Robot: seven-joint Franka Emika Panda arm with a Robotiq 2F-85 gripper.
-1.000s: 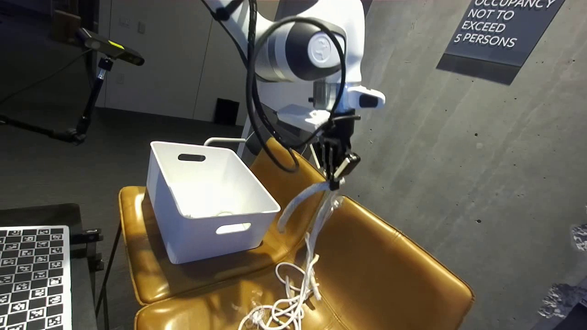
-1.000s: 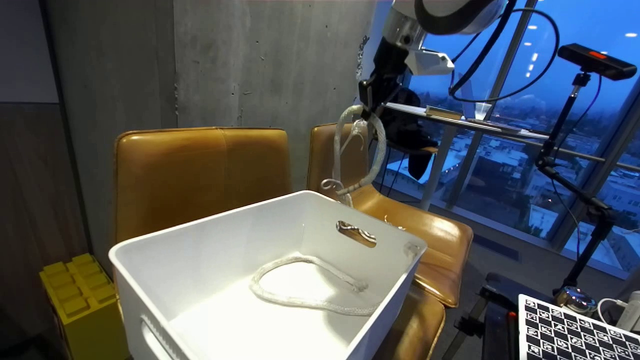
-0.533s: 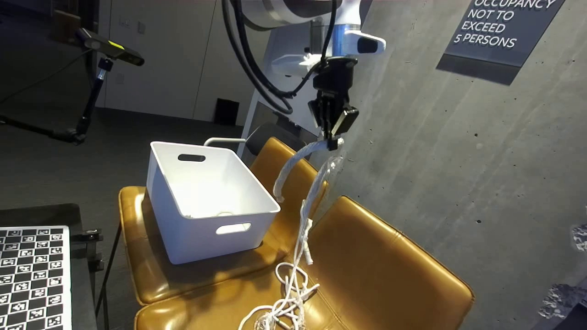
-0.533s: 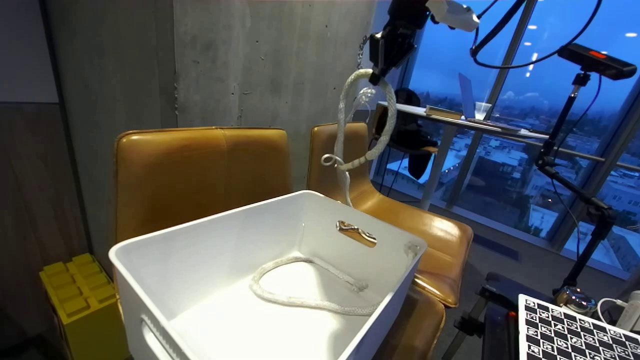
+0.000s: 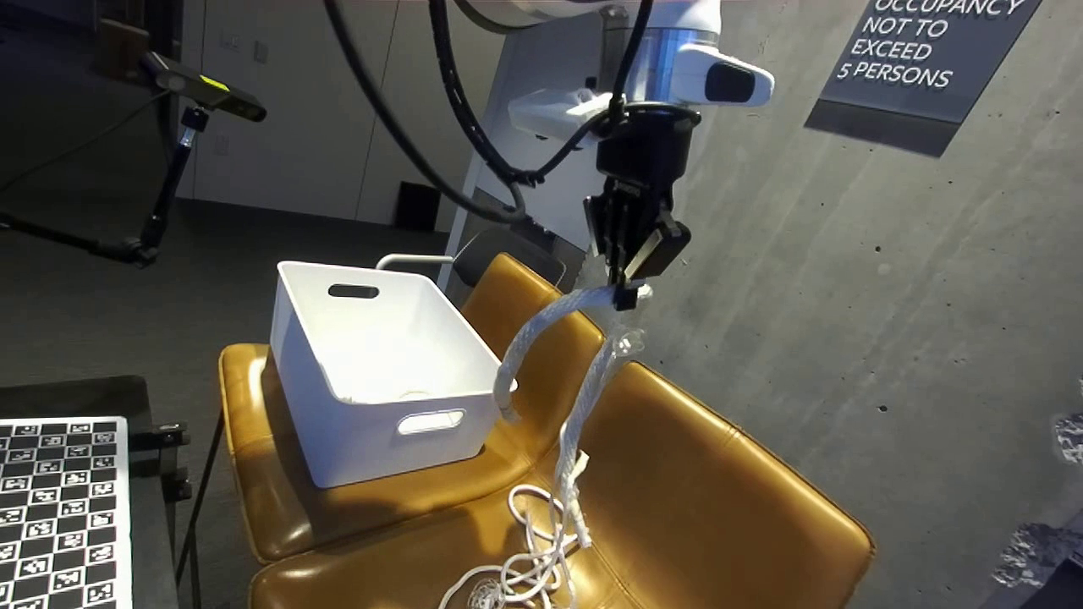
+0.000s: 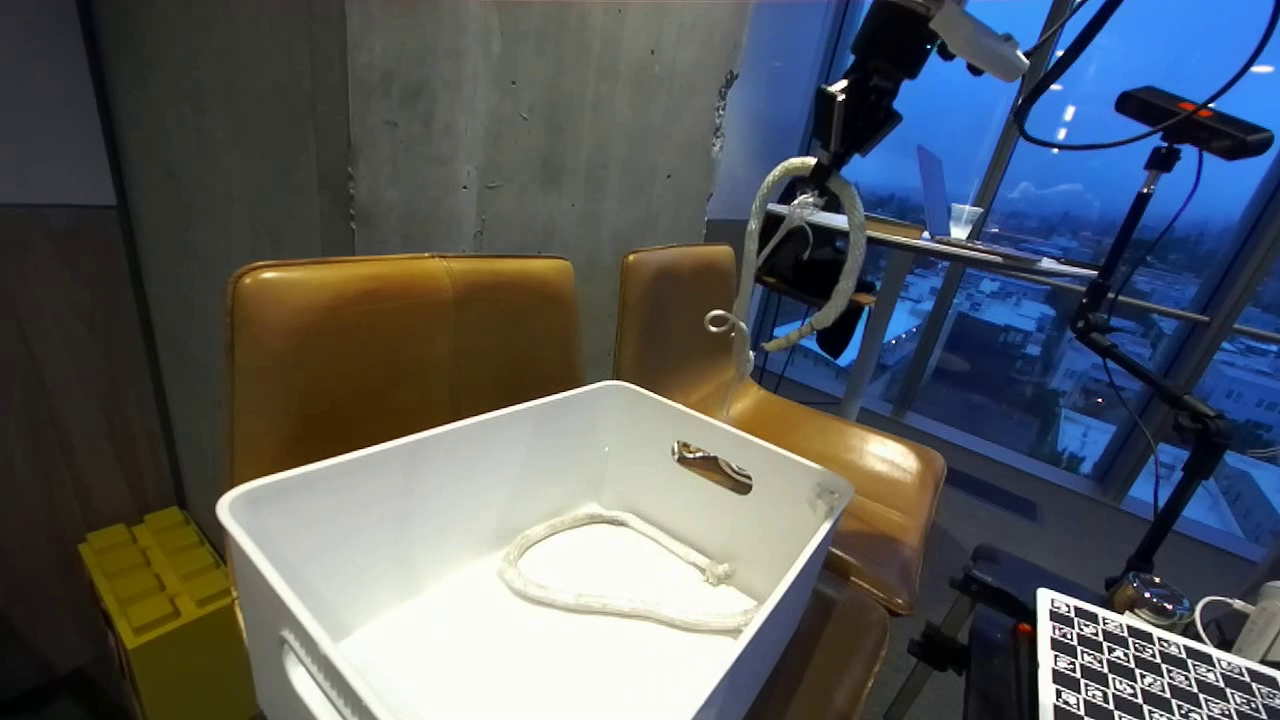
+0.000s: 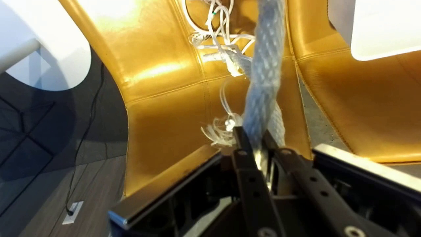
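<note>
Concrete wall [image 5: 804, 296] forms the backdrop. Tan leather chair no. 1 [image 6: 400, 350]: backrest toward the wall. Tan leather chair no. 2 [image 5: 719, 474]: alongside, side edges close together. White plastic bin [image 5: 364, 440]: upright on the seat of no. 1, a strip of leather showing between it and the seat's front edge. Checkered marker board [image 5: 63, 507]: off the front edges of the seats, apart from the bin.

Black gripper [image 7: 256, 135]: pointing down near the facing edges of the two backrests. Fingers [image 7: 242, 141] closed on a white braided rope [image 5: 541, 326], one tip on each side. Rope is held in the air, outside the bin. One stretch arcs from the tips toward the bin and droops to a free end; another drops toward the seat of no. 2.

Similar rope [image 6: 600, 603]: on the bin floor in an open loop, one end just beside the slotted wall, the other hidden by the near rim.

Tangle of thin white cord [image 5: 541, 562]: on the seat of no. 2, near its backrest; link to the hanging stretch unclear.

Frayed tuft [image 7: 218, 133]: beside one fingertip in the wrist view, depth unclear.
</note>
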